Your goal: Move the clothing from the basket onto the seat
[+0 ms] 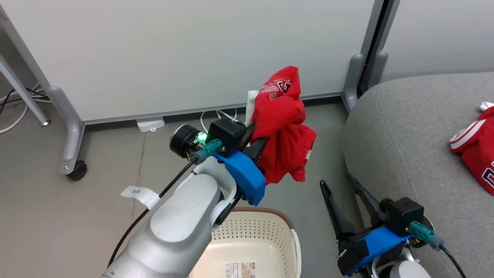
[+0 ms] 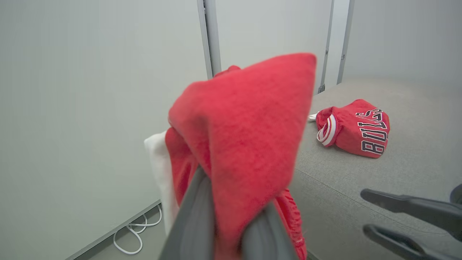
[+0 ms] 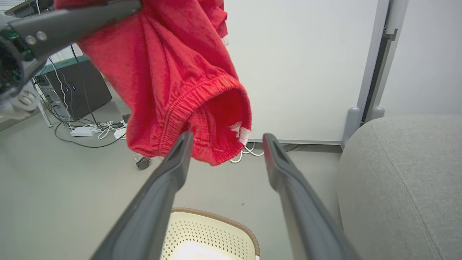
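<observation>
- My left forearm (image 1: pixel 181 227) rises pale from the lower edge of the head view, crossing in front of the basket (image 1: pixel 270 231).
- My left pincer (image 1: pixel 259 143) is clamped tight on the hanging red garment (image 1: pixel 283 127). Its two dark fingers run up into the bunched cloth, which folds over their tips.
- The hanging red garment is in the air, clear of the basket's brown rim and short of the seat's edge. An elastic hem droops at its lowest point, a bit of white cloth shows at its far side, and white-and-navy lettering sits near its top.
- My right pincer (image 1: pixel 336 180) stands with its fingers spread wide and nothing between them. It is low beside the seat's rounded corner, fingers pointing up toward the hem of the hanging cloth without touching it.
- The basket stands on the floor (image 1: pixel 58 216), near the seat's corner with a strip of floor between them. A printed label (image 1: pixel 240 269) lies on its bottom.
- The other red garment (image 2: pixel 355 128) lies crumpled on top of the seat (image 1: pixel 405 135), well in from that corner, showing block lettering and a white striped cuff.
- Behind it all stands a pale partition (image 1: pixel 173 50) on grey feet, with white cable (image 1: pixel 216 115) at its base.
</observation>
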Available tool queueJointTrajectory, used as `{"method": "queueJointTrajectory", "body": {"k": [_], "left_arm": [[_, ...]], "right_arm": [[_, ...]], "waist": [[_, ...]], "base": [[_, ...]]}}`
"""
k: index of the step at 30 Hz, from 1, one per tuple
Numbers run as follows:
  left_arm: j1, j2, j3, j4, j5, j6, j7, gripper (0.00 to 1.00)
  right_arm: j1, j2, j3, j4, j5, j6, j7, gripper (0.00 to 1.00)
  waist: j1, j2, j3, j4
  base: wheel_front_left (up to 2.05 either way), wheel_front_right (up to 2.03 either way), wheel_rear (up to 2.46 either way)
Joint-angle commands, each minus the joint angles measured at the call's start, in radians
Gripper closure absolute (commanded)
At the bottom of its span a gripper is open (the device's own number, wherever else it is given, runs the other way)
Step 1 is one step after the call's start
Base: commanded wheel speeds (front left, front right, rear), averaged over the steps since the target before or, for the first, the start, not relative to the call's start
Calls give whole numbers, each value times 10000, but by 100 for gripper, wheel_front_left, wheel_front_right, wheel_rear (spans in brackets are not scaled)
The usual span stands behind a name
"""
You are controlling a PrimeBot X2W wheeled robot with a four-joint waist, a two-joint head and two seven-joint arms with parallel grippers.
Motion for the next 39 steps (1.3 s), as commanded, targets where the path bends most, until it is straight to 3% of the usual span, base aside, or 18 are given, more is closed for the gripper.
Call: {"method": "queueJointTrajectory", "body": {"k": [1, 21, 31, 39], "left_arm": [[-187, -11, -37, -11, -64, -5, 30, 100], [-1119, -44, -1074, 467, -1126, -6, -111, 100], [-1299, -39, -1625, 390, -1599, 51, -277, 100], [-1465, -41, -2041, 449, -1960, 137, -366, 100]], "right_arm": [[58, -5, 24, -18, 34, 5, -5, 0], [-858, -6, 803, 361, 543, 5, 579, 0], [-2455, -6, 1118, 1739, 1096, 5, 1368, 0], [-3634, -6, 1503, 3105, 970, 5, 1316, 0]], "waist": [[1, -1, -10, 7], [1, -1, 183, 42], [1, -1, 330, 137], [1, -1, 331, 226]], "base": [[0, 0, 0], [0, 0, 0], [0, 0, 0], [0, 0, 0]]}}
